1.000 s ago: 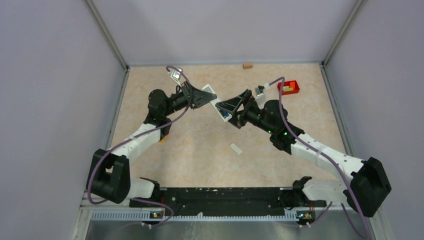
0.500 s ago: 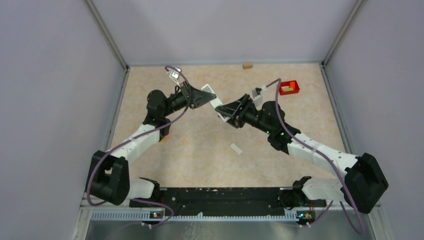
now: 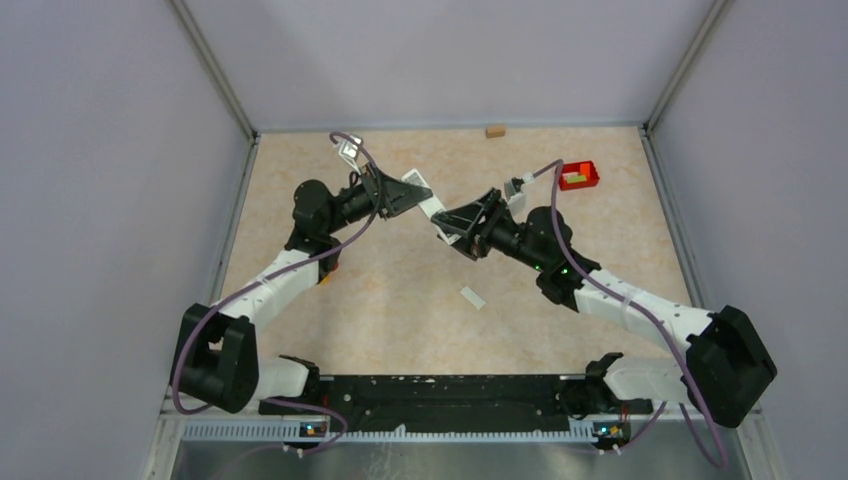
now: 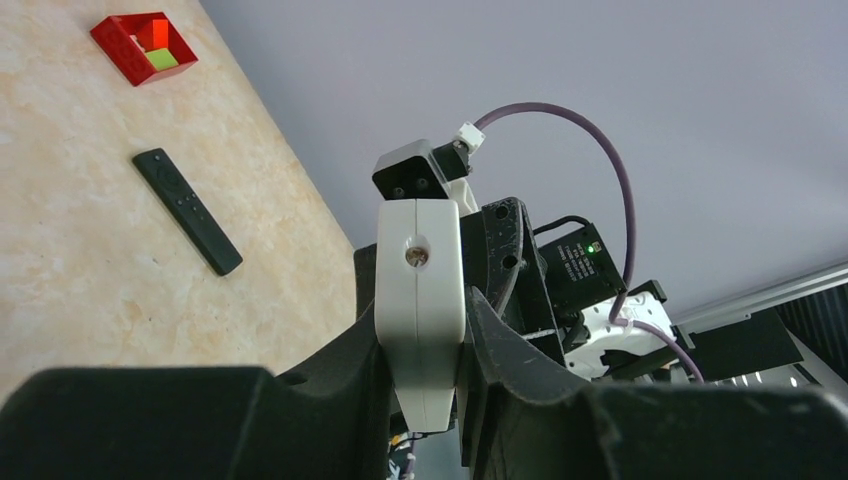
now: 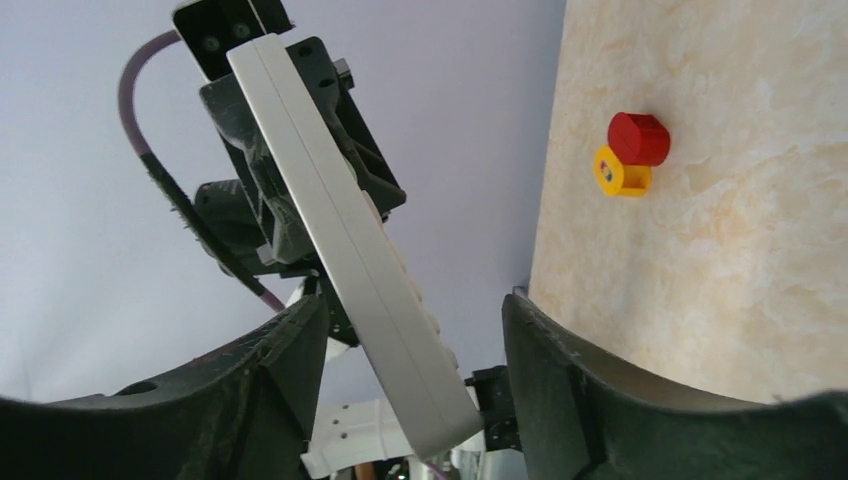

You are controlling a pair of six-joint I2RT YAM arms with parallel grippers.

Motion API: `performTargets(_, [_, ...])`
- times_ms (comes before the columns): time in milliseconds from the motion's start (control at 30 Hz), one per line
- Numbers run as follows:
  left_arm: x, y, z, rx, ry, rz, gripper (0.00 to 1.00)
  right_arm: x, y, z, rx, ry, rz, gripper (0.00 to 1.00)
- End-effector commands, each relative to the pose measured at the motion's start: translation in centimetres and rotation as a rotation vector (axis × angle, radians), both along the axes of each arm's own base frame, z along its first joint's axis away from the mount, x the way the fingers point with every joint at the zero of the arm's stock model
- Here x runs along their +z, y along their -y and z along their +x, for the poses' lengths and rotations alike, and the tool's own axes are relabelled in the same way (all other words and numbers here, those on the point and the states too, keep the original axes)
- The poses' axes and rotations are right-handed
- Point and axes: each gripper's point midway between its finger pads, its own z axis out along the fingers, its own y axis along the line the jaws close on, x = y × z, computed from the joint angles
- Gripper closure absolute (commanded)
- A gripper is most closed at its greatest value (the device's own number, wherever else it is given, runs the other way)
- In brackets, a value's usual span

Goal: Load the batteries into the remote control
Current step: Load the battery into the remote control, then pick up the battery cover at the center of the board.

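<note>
Beige tabletop [image 3: 400, 300], lilac walls [image 3: 450, 60]; left tool [image 4: 422, 322] clamps remote [image 4: 420, 250]; right tool [image 5: 412, 300] gapes around it.

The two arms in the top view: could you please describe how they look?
The left arm and right arm have black joints and white link shells. A purple cable loops along each. The left hand and right hand are black and triangular. A green light glows on the right arm.
</note>
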Motion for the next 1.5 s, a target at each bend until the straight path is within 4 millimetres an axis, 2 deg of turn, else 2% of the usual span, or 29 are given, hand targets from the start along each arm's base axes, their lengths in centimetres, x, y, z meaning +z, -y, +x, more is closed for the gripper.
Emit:
performTargets(0, [2.8, -0.3, -0.9, 0.010, 0.143, -0.009, 1.00, 1.7, 0.8, 0.0, -0.005, 0.093, -0.010, 0.27])
performTargets(67, [2.4, -0.3, -0.7, 0.020, 0.140, 0.004, 1.00, 2.4, 1.3, 0.1, -0.012, 0.139, -0.033, 0.20])
performTargets(200, [1.9, -0.4, -0.4, 0.029, 0.133, 0.022, 1.00, 3.0, 2.3, 0.1, -0.016, 0.220, -0.087, 0.19])
performTargets(400, [1.8, -0.8, -0.4, 0.037, 0.131, 0.031, 1.00, 0.7, 4.2, 0.5, -0.030, 0.228, -0.232, 0.24])
performTargets(533, [1.1, -1.6, 0.1, 0.077, 0.119, 0.067, 1.00, -1.0, 5.9, 1.2, -0.064, 0.235, -0.388, 0.26])
performTargets(633, [-0.9, -2.8, 1.5, 0.174, 0.070, 0.144, 1.00, -3.6, 7.5, 1.7, -0.061, 0.252, -0.602, 0.28])
performTargets(700, [-3.4, -4.0, 2.3, 0.254, -0.008, 0.228, 1.00, -6.7, 8.7, 1.7, -0.007, 0.251, -0.785, 0.31])
performTargets(800, [-5.8, -5.6, 3.0, 0.338, -0.072, 0.303, 1.00, -11.3, 9.7, 1.0, 0.143, 0.231, -0.975, 0.31])
performTargets(900, [-6.8, -6.5, 3.1, 0.360, -0.098, 0.305, 1.00, -15.9, 10.2, -0.3, 0.295, 0.177, -1.148, 0.37])
performTargets(1000, [-7.3, -7.1, 3.1, 0.370, -0.114, 0.305, 1.00, -18.5, 10.1, -1.2, 0.382, 0.185, -1.347, 0.43])
performTargets(1200, [-7.4, -7.8, 3.1, 0.379, -0.115, 0.308, 1.00, -22.2, 9.3, -2.9, 0.544, 0.169, -1.485, 0.43])
performTargets(1333, [-7.5, -8.2, 3.2, 0.389, -0.115, 0.309, 1.00, -23.1, 8.9, -3.3, 0.613, 0.206, -1.508, 0.45])
performTargets(1467, [-7.6, -8.3, 3.4, 0.385, -0.121, 0.305, 1.00, -23.9, 8.6, -3.0, 0.633, 0.224, -1.525, 0.46])
